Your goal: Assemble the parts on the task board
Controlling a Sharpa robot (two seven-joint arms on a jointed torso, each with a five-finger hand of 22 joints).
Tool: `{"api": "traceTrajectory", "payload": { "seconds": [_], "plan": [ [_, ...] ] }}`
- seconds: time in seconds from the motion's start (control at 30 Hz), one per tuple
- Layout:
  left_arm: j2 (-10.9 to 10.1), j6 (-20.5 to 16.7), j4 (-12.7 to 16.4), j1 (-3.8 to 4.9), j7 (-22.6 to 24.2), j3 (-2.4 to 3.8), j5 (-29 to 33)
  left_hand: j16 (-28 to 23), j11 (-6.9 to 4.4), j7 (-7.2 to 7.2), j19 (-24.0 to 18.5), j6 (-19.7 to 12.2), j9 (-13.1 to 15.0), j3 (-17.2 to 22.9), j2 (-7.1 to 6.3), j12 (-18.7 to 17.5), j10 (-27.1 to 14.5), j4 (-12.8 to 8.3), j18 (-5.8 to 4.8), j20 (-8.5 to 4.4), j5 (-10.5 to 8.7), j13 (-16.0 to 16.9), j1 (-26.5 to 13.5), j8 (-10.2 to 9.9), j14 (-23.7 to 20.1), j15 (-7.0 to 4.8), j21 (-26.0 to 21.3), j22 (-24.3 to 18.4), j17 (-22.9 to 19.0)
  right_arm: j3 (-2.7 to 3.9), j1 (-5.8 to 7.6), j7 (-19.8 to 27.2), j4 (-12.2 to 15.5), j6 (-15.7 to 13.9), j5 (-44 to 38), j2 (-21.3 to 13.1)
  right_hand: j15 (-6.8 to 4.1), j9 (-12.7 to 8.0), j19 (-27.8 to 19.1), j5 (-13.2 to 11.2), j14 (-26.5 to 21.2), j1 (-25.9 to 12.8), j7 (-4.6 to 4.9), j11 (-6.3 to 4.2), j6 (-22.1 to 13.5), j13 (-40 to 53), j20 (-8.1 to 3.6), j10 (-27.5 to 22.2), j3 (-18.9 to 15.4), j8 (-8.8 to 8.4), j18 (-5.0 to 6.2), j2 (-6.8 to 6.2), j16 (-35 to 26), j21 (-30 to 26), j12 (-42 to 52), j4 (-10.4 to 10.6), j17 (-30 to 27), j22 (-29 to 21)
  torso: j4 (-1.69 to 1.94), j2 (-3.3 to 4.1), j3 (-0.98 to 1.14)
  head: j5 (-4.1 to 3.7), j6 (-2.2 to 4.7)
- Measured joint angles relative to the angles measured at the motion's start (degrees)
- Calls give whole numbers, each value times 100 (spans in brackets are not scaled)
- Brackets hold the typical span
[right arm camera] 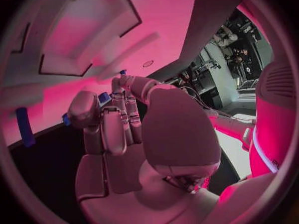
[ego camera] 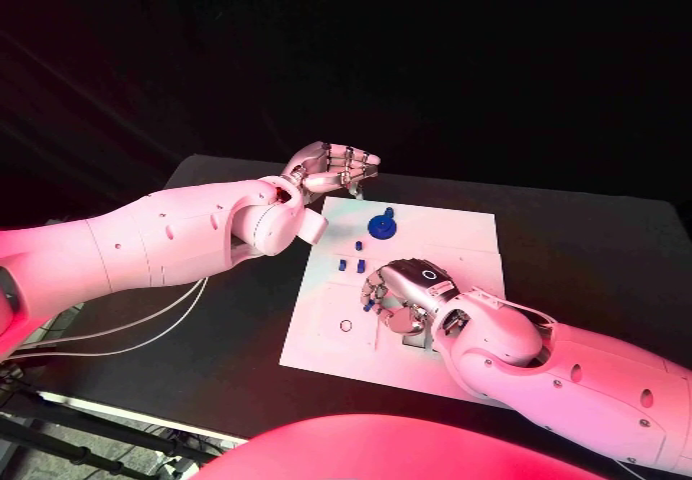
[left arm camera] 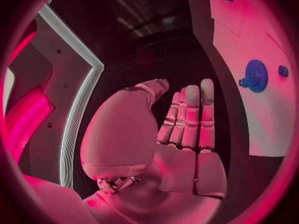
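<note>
The right hand hovers over the white task board, fingers curled around a small blue part, seemingly ready to seat it; the left hand waits empty, fingers straight, off the board's far corner.

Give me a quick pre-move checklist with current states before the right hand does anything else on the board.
1. Left hand holding nothing, fingers straight: ok.
2. Left hand off the task board, at its far left corner: ok.
3. Blue gear lying free on the board, untouched: ok.
4. Right hand over the board's middle: ok.
5. Small blue part at the right hand's fingertips, firmly pinched: cannot tell.
6. Small blue pieces beside the right hand undisturbed: cannot tell.
</note>
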Motion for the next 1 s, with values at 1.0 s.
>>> {"api": "traceTrajectory", "payload": {
  "seconds": [1.0],
  "plan": [
    [9,23,-4,3,-38,0,-16,0,0,-21,0,-21,7,0,0,38,-42,0,0,0,0,-6,0,27,0,0,0,1,-6,-43,-11,164,-146,112,128,104,71,33,-319,2,-13,-343,143,-80,-368,-63,113,-209,-199,-177,2,-92,-45,-431,-232,169,-208,-304,-4,1,-3,3,-6]
  ]
}}
